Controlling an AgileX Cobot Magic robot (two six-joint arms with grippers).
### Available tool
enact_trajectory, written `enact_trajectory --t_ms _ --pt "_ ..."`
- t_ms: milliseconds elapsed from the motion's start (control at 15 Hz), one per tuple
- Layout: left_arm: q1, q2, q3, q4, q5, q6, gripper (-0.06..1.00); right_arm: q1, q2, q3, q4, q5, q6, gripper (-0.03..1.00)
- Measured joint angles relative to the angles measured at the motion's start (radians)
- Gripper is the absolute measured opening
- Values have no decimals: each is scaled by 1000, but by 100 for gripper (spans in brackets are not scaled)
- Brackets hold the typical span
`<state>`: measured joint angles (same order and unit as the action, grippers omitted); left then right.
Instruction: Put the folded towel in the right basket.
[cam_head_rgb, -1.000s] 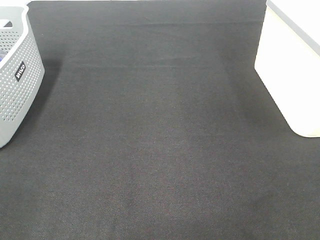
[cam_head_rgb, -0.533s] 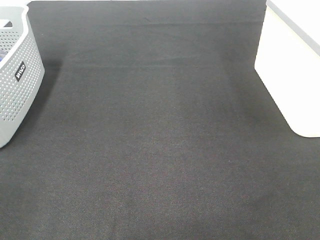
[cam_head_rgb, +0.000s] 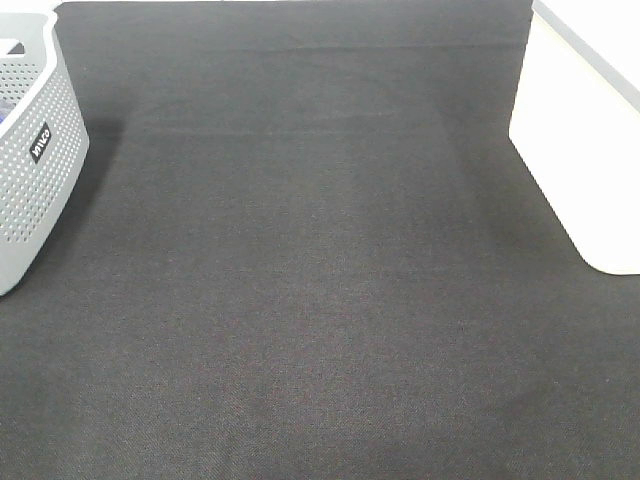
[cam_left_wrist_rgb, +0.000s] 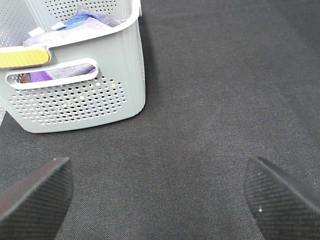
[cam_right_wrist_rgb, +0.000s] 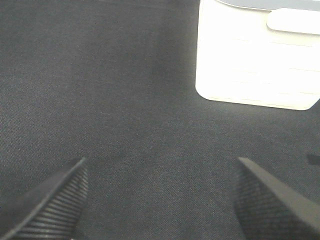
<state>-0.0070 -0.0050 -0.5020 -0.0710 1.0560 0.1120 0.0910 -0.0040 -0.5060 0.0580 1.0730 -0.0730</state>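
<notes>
No folded towel lies on the black cloth in any view. The right basket (cam_head_rgb: 585, 150) is white and stands at the right edge of the high view; it also shows in the right wrist view (cam_right_wrist_rgb: 257, 55). My left gripper (cam_left_wrist_rgb: 160, 192) is open and empty above the cloth, short of the grey basket (cam_left_wrist_rgb: 75, 95). My right gripper (cam_right_wrist_rgb: 160, 200) is open and empty above bare cloth, short of the white basket. Neither gripper shows in the high view.
The grey perforated basket (cam_head_rgb: 30, 150) stands at the left edge and holds purple and blue cloth items (cam_left_wrist_rgb: 80, 20). A black cloth (cam_head_rgb: 320, 280) covers the table between the two baskets.
</notes>
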Motion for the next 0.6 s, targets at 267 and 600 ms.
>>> enact_trajectory --t_ms 267,600 --pt "0 0 0 0 0 0 88 0 0 0 1 0 -1 74" --pt "0 0 0 0 0 0 88 -104 0 0 4 0 -1 74"
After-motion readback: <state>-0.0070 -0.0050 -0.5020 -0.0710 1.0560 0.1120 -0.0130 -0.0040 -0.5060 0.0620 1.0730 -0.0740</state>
